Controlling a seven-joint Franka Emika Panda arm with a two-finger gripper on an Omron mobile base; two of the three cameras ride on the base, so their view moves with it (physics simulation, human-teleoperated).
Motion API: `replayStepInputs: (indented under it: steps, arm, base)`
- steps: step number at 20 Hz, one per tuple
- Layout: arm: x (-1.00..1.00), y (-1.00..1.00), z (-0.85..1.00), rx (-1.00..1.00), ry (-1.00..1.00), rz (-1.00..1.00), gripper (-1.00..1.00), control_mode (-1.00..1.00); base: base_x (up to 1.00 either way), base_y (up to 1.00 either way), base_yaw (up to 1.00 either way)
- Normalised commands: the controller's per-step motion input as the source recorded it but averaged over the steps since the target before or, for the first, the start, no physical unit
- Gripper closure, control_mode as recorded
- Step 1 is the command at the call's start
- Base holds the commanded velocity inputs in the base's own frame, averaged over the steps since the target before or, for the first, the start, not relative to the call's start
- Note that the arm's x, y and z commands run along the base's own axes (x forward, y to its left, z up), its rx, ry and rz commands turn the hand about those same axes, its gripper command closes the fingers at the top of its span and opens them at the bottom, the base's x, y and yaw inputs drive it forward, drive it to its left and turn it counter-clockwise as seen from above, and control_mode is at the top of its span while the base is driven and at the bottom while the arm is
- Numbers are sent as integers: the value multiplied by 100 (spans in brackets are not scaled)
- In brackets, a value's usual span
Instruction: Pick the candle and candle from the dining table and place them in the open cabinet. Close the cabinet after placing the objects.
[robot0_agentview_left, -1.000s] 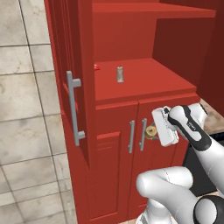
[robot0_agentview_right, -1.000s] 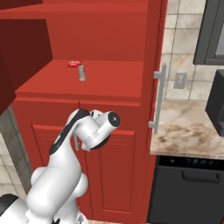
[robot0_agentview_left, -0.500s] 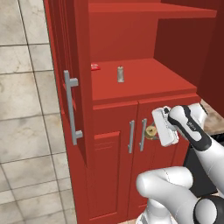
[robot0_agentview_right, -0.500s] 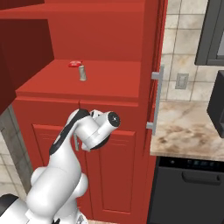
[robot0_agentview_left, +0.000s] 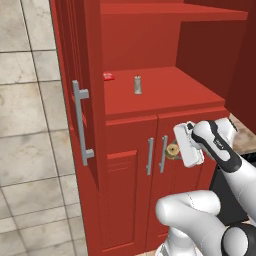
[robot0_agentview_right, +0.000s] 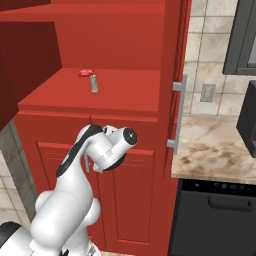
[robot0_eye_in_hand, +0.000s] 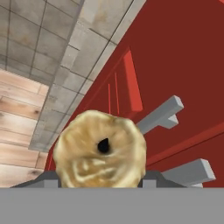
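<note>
The tall red cabinet (robot0_agentview_left: 150, 65) stands open, its inner shelf (robot0_agentview_right: 125, 95) bare but for two small things toward the back. Its left door (robot0_agentview_left: 75, 100) swings out at nine o'clock of the shelf in the left base view, edge-on, with a long silver bar handle (robot0_agentview_left: 80, 122); the right door (robot0_agentview_right: 172, 80) hangs open at three o'clock in the right base view. Below the shelf are two shut lower doors with paired handles (robot0_agentview_left: 156, 155). The gripper (robot0_agentview_left: 176, 150) sits in front of those handles, at five o'clock of the shelf's front lip, clamped on the golden-tan candle (robot0_eye_in_hand: 99, 151), whose wick end faces the hand view. The grey candle (robot0_agentview_left: 138, 84) already stands upright on the shelf, with a small flat red item (robot0_agentview_left: 108, 76) at its ten o'clock, apart from it. In my judgement the held candle sits lower than the shelf, so the main risk is pushing forward before lifting, which would knock the candle or fingers against the shelf's front edge or the lower handles. A placement too far in could topple the slim grey candle, and the open doors could be clipped when the arm swings.
</note>
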Motion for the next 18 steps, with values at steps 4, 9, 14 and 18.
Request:
replayStepInputs:
  steps: [4,9,14,18]
  arm:
    - [0,0,0,0,0,0,100,100]
    - [-7,5,1,0,-7,-4,100,-100]
    - [13,38,12,-2,-2,-23,100,-100]
    - [8,26,22,-2,0,-28,100,-100]
  base:
    - [0,0,0]
    - [0,0,0]
    - [0,0,0]
    - [0,0,0]
